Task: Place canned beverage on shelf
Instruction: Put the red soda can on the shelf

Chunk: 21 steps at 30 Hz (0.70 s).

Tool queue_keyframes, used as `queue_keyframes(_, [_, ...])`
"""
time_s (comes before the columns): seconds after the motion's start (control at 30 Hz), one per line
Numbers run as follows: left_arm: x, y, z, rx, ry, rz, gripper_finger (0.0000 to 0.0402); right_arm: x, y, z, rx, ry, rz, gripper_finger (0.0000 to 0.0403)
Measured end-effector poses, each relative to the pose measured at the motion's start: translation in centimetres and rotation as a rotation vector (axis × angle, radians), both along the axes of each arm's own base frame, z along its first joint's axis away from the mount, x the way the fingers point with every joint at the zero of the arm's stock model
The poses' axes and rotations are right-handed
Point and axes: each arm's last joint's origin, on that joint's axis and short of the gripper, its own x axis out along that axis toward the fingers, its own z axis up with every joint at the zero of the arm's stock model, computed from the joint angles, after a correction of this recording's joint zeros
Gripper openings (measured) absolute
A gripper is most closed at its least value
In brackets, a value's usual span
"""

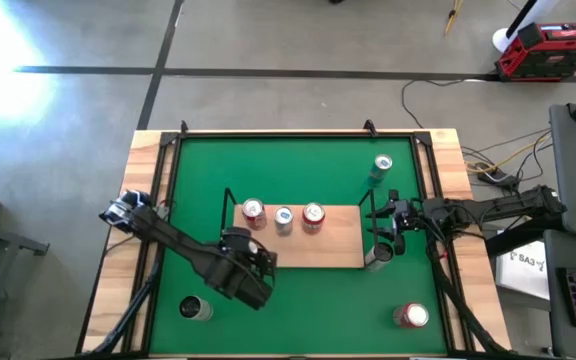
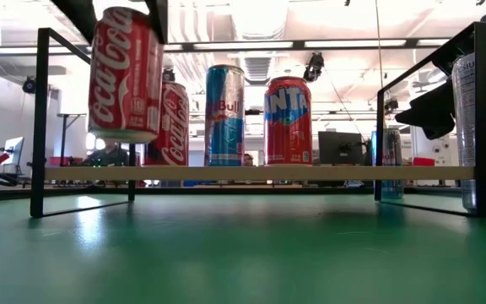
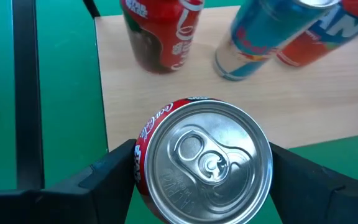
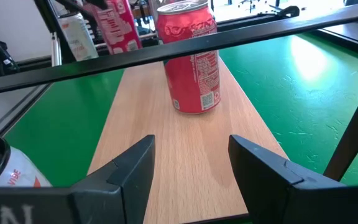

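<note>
Left fingers clamped on a Coke can, held above the shelf's front-left edge.
Low view shows the can off the board; high view hides it under my wrist. Three cans stand on the shelf. Right fingers half open, empty, at the shelf's right end.

Around the wooden table lies a grey concrete floor crossed by dark lines. A red toolbox sits near cables. Long ceiling lights brighten the open workspace behind.
</note>
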Motion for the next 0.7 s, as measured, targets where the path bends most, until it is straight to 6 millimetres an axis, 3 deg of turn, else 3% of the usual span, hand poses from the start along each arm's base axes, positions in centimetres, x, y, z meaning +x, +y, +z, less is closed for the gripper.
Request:
queue_keyframes(0.3, [0.4, 1.0, -0.4, -0.011, 0.01, 0.041, 0.0286, 0.0, 0.0, 0.0, 0.0, 0.0, 0.0, 0.0196])
queue_keyframes(0.7, [1.1, 1.7, -1.1, -0.042, -0.048, 0.222, 0.0286, 0.0, 0.0, 0.0, 0.0, 0.0, 0.0, 0.0196])
